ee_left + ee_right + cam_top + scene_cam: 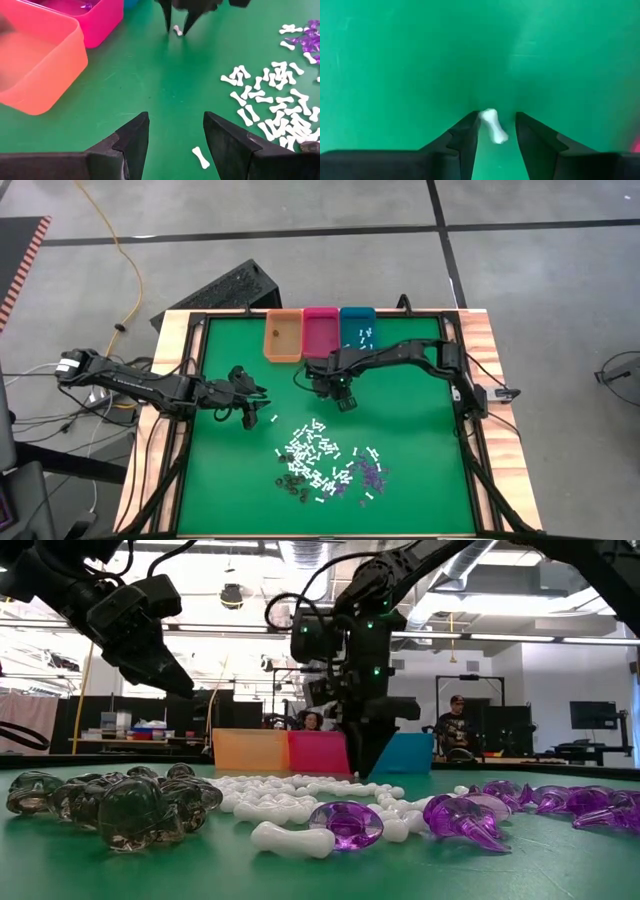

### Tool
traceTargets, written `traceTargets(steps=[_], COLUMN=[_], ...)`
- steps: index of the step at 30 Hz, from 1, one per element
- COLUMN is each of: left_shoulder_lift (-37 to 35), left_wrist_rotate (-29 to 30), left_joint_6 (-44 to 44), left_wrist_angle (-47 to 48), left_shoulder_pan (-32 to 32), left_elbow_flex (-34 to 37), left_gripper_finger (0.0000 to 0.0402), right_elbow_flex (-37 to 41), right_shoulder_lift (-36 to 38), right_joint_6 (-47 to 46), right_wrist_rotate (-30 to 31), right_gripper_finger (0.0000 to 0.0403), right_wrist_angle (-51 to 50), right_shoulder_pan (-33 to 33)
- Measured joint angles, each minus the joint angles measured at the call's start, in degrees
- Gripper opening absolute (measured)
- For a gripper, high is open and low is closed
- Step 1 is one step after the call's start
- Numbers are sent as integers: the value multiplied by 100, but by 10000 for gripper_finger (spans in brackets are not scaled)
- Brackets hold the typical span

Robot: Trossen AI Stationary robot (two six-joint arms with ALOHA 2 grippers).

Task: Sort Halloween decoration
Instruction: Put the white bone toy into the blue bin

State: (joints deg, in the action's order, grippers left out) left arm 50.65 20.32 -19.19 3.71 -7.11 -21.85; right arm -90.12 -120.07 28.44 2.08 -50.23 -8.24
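My right claw (345, 402) is down at the green tabletop (420, 480), just in front of the pink bin (321, 333), fingers apart with one small white bone piece (494, 126) lying between the tips (it touches one finger in my right wrist view; not clamped, as far as I can tell). My left wrist view shows the same thing from across the mat: the white bit (177, 30) between the two dark tips.

My left claw (250, 412) hangs over the mat to the left, fingers wide apart, gripping nothing. A lone white bone (201, 157) lies near its tips.

The rest of the Halloween decoration pile (325, 465) is scattered mid-mat, nearer the front edge: white bones (290, 795) in the middle, purple bits (346, 824) toward the right, dark pieces (130, 805) toward the left.

Orange bin (283, 336), pink bin and teal bin (358, 328) stand side by side at the far edge; the teal one has a few white pieces in it. A person (455, 730) is in the room behind.
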Motion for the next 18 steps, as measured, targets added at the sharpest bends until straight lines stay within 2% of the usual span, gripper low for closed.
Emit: traceTargets(steps=[9,18], left_shoulder_lift=[0,0], left_wrist_rotate=[-14,-6], left_joint_6=[-110,-121], left_wrist_angle=[97,125], left_shoulder_pan=[0,0], left_elbow_flex=[0,0], left_gripper_finger=[179,179], right_elbow_flex=[412,419], right_shoulder_lift=[-70,-85], right_joint_6=[-230,-299], right_wrist_rotate=[-23,62], right_gripper_finger=[144,43], right_wrist_angle=[352,358], right_shoulder_pan=[24,23])
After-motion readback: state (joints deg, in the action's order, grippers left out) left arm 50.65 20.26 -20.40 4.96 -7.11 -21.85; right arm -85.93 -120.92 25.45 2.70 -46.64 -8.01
